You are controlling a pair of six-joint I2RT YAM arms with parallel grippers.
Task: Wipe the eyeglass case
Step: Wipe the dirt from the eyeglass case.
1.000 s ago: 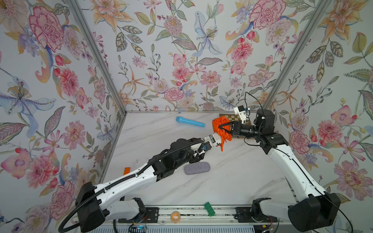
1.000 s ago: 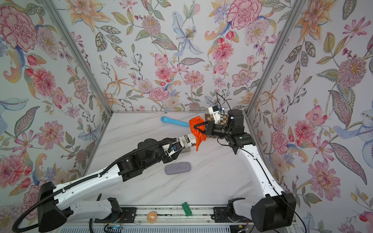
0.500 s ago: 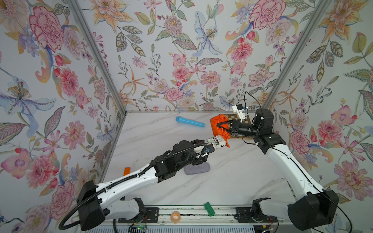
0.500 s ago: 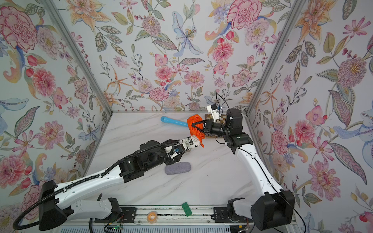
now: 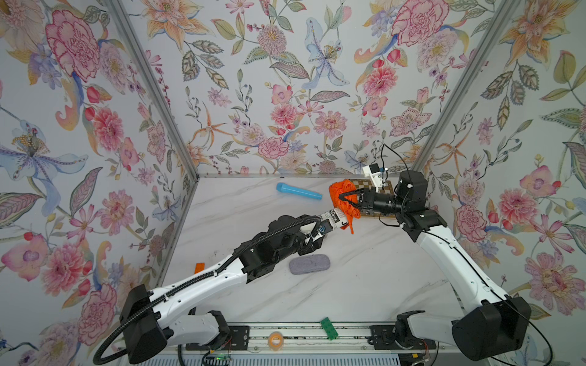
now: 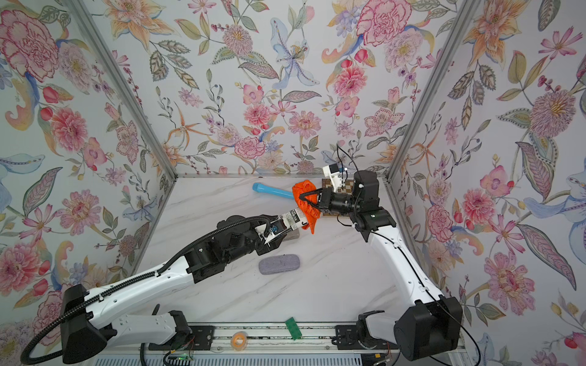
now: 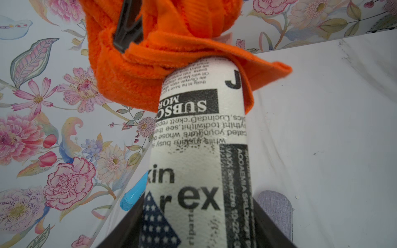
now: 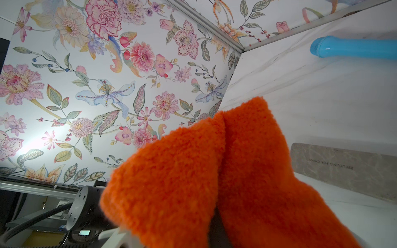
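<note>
Orange cloth, pinched in our closed right gripper, drapes over the eyeglass case our left gripper clamps aloft for wiping.

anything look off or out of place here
Only minor things: a green brick and an orange tape ring lie on the front rail, off the table. Nothing looks spilled or damaged.

Both top views: taken from high above front rail, angled down toward back wall; whole marble table covered, framing nearly identical. Left wrist view: close, aimed along newsprint-printed case toward orange cloth. Right wrist view: close, same cloth across lower middle.
</note>
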